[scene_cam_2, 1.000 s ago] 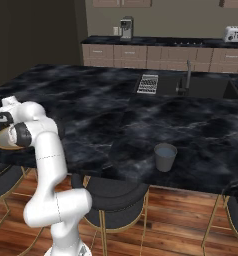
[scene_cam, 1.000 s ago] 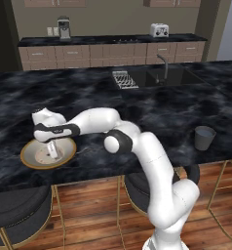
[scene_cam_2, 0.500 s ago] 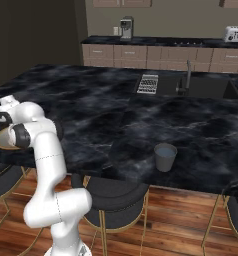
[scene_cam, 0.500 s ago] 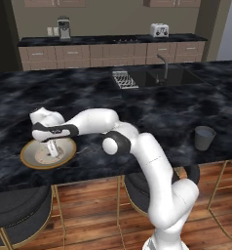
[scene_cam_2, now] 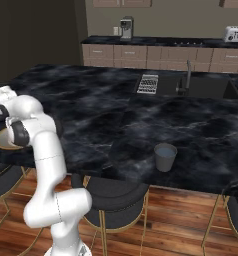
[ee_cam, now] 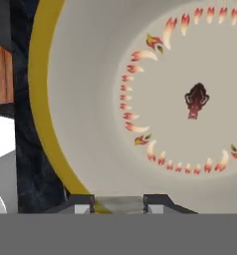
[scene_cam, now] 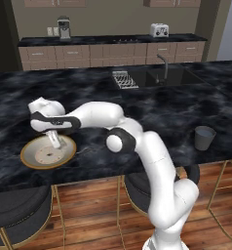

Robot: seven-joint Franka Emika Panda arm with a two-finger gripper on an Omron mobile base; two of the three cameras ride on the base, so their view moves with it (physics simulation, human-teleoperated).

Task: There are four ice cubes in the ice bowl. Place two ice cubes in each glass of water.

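The ice bowl [scene_cam: 40, 157] lies near the left front of the black marble island, tan-gold rim around a cream inside; the arm partly covers the ice bowl [scene_cam_2: 2, 141] in the right base view. In the hand view its inside [ee_cam: 90, 74] carries a ring of red flame marks. My gripper [scene_cam: 55, 142] points down over the bowl's right part. Between the finger tips [ee_cam: 81, 203] sits a pale see-through ice cube [ee_cam: 118, 203], and my gripper [ee_cam: 118, 205] is shut on it. One glass of water [scene_cam: 204, 137] stands far right by the front edge, the same glass [scene_cam_2: 165, 157] holding water.
A sink with faucet [scene_cam: 162, 73] and a dish rack [scene_cam: 124, 79] are set into the island's far side. A toaster [scene_cam: 159, 30] and coffee machine [scene_cam: 64, 27] stand on the back counter. Dark stools [scene_cam: 18, 207] line the island's front edge.
The hand has lifted slightly above the bowl; the bowl and the glass have stayed put.
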